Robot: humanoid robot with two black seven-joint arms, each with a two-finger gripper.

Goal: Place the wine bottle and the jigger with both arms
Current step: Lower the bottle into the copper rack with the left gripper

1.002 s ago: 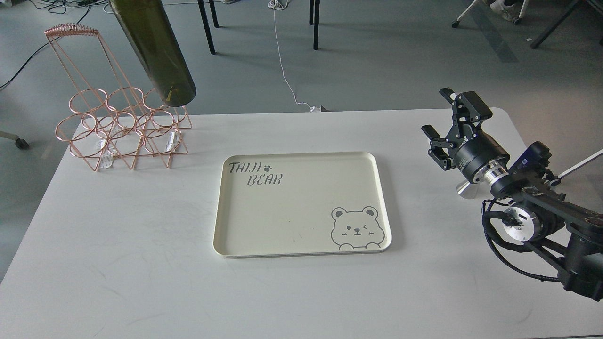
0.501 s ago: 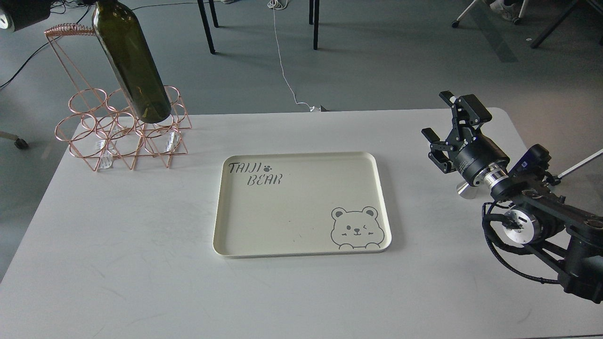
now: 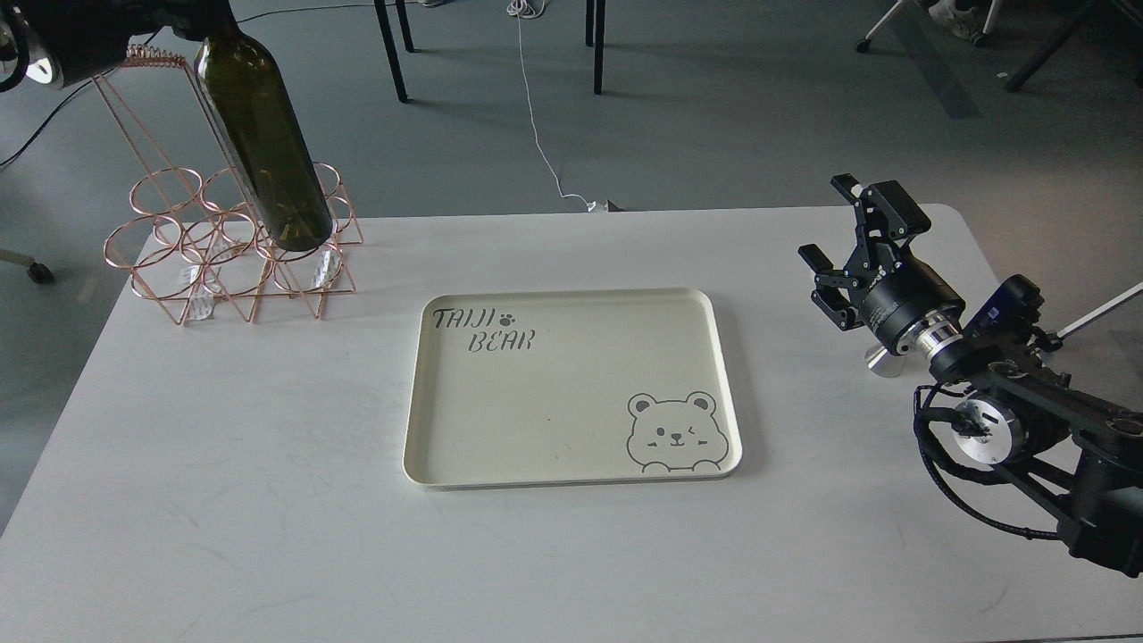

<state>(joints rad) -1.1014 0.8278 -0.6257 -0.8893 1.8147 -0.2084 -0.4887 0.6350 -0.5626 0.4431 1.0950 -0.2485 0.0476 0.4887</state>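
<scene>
While hanging tilted over the copper rack (image 3: 228, 246), wine bottle (image 3: 263, 147) could snag its wires; left gripper hidden, grip unclear. Right gripper (image 3: 848, 246) spread, jigger (image 3: 880, 359) behind wrist on counter (image 3: 223, 500), easily toppled.

I see a dark olive-green wine bottle (image 3: 268, 143) against a copper-pink wire rack (image 3: 228, 246). On the white surface (image 3: 223, 464) lies a cream tray (image 3: 571, 308) printed with grey "TAIJI BEAR" lettering and a bear face. My right gripper (image 3: 848, 246) is black; the jigger (image 3: 880, 359) is silver.
</scene>
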